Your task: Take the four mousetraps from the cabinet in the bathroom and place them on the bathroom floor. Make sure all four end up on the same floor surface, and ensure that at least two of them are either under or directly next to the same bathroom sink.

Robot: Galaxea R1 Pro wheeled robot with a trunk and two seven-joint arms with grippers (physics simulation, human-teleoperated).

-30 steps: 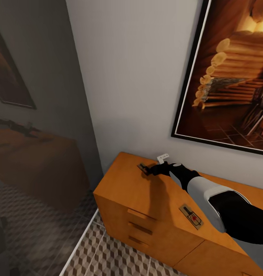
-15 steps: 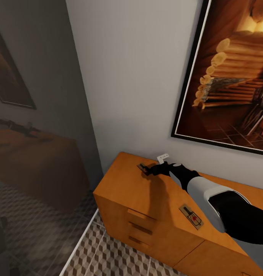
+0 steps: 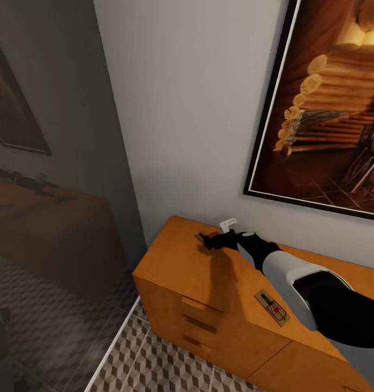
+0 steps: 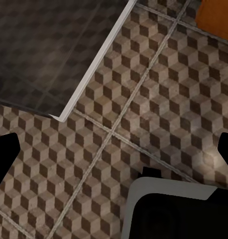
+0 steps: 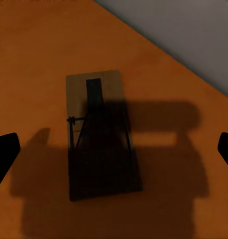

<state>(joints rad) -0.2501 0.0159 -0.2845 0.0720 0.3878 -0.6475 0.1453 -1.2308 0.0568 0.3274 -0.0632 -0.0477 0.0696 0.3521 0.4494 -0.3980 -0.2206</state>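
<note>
Reaching across the cabinet (image 3: pixel 208 294), the right arm hangs its gripper over the top's far left corner, close to the wall. Order below: floor, cabinet, traps, gripper.

Bathroom floor (image 4: pixel 119 99): cube-pattern tiles, seen beneath the left gripper (image 4: pixel 114 149), whose fingertips sit wide apart at the frame edges with nothing between them.

Cabinet top: two mousetraps visible. Far mousetrap (image 5: pixel 101 134) lies flat near that far left corner, just off the wall edge, mostly in the gripper's shadow. Near mousetrap (image 3: pixel 271 308) lies flat toward the front edge, beside the right forearm, well apart from the first.

Right gripper (image 5: pixel 114 149): fingers spread wide, straddling the far trap's board; contact not evident, appears to hover above.

Judgement on the grasp: the board is thin and flat, so fingertips must drop right to the wood before closing. Close across the narrow width, centred along the length, clear of the wire parts. Risk: pads skating over the board or pushing it toward the wall. Lift straight up before swinging out.
</note>
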